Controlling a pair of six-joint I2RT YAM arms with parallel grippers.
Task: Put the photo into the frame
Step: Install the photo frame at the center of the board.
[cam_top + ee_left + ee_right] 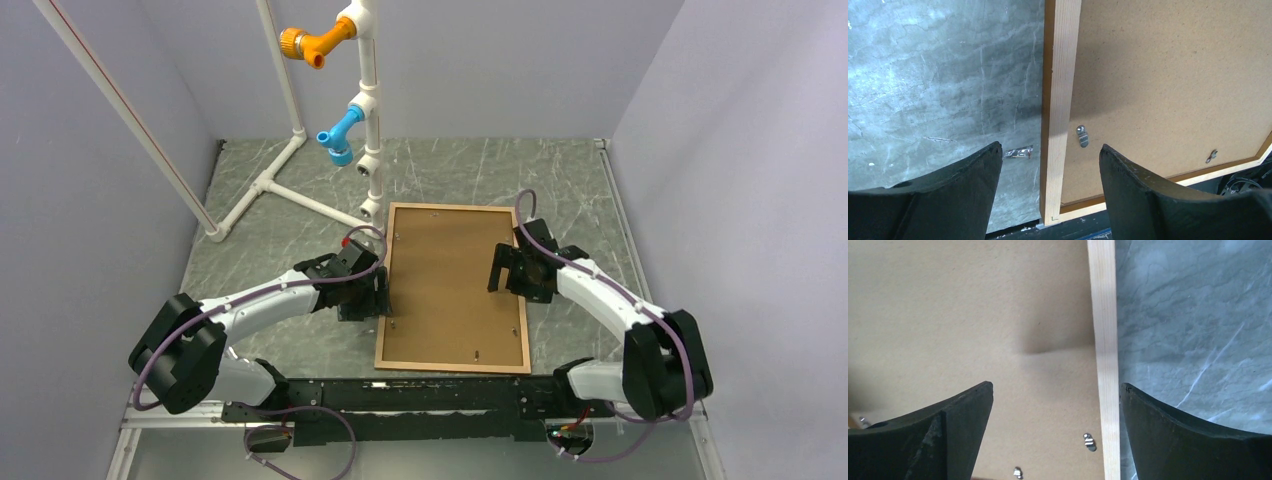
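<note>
Nearest the arm bases, the frame (452,367) lies flat on the worktop (570,180) with its back upward, the near rail just ahead of the arms' mounting bar. The brown backing sheet (450,285) fills the opening and looks seated inside the rails on every side that shows.

The left gripper (365,298) hangs over the left rail with its fingers spread apart, one over the worktop and one over the backing, gripping nothing. The right gripper (507,270) does the same at the right rail: its fingers stand wide either side of the wood and hold nothing. In the left wrist view a small metal turn clip (1082,136) sits on the backing just beside the rail, but whether it is turned to lock the sheet I cannot tell.

The photo is nowhere in view — not on the worktop, not in either gripper. My judgement is that it already lies under the backing, which would put the task near its end; what may be left is securing the clips and perhaps turning the frame face up. That stays a guess, since the glass side is hidden.

Farther back stands a white pipe stand (365,100) with orange and blue fittings, well apart from the frame's middle.
</note>
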